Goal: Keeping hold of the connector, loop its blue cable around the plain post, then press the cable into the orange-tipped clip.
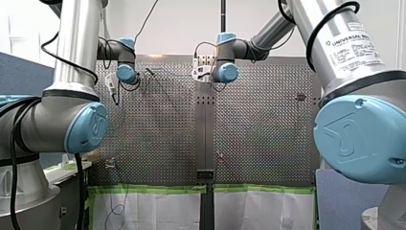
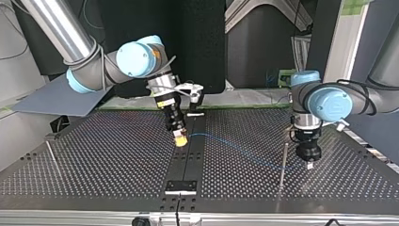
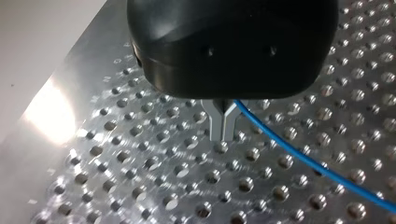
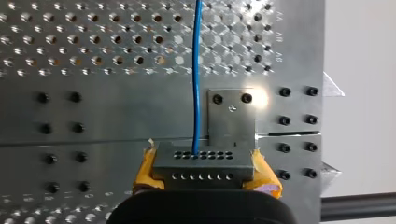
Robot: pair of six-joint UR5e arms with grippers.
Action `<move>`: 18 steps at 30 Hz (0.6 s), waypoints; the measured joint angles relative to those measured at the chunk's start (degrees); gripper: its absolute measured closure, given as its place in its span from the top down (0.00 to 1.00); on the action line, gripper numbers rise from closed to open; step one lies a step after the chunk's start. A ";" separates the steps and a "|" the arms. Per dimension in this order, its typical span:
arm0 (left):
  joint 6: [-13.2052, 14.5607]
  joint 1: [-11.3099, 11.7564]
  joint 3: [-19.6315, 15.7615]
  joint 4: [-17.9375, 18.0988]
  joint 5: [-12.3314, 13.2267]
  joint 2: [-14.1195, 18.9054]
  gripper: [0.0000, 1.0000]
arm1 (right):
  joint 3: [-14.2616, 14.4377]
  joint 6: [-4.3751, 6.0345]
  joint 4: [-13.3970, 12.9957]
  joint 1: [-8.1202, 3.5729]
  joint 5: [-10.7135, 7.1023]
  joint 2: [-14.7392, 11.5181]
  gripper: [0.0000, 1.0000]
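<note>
Right wrist view: pinches the grey connector (image 4: 201, 158) between my right tool's (image 4: 204, 171) yellow pads (image 4: 144, 170), blue cable (image 4: 196, 70) leading ahead over the tabletop (image 4: 93, 116). Left wrist view: hides the cable's end behind my left tool's (image 3: 223, 125) pressed-together metal fingers (image 3: 215, 121), grip on it unclear. Top view: points both tools down, left beside the plain post (image 2: 283, 162).

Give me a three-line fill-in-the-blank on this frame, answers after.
1. My right gripper holds the connector between ____ pads.
2. The cable that leaves the connector is ____ in colour.
3. My left gripper is ____ (open/shut) on the cable.
Answers: yellow; blue; shut.
</note>
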 joint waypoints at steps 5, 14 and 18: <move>-0.72 -1.06 -0.33 0.30 1.29 -0.02 0.25 | 0.01 -0.07 0.68 0.58 0.20 1.66 0.00; -3.47 -1.78 -1.06 0.38 -0.72 -0.08 0.98 | 0.69 -1.04 2.74 1.32 0.74 4.06 0.00; -3.96 -1.86 -1.60 0.47 -2.58 -0.09 0.98 | 1.67 -1.25 2.23 1.38 0.90 4.22 0.00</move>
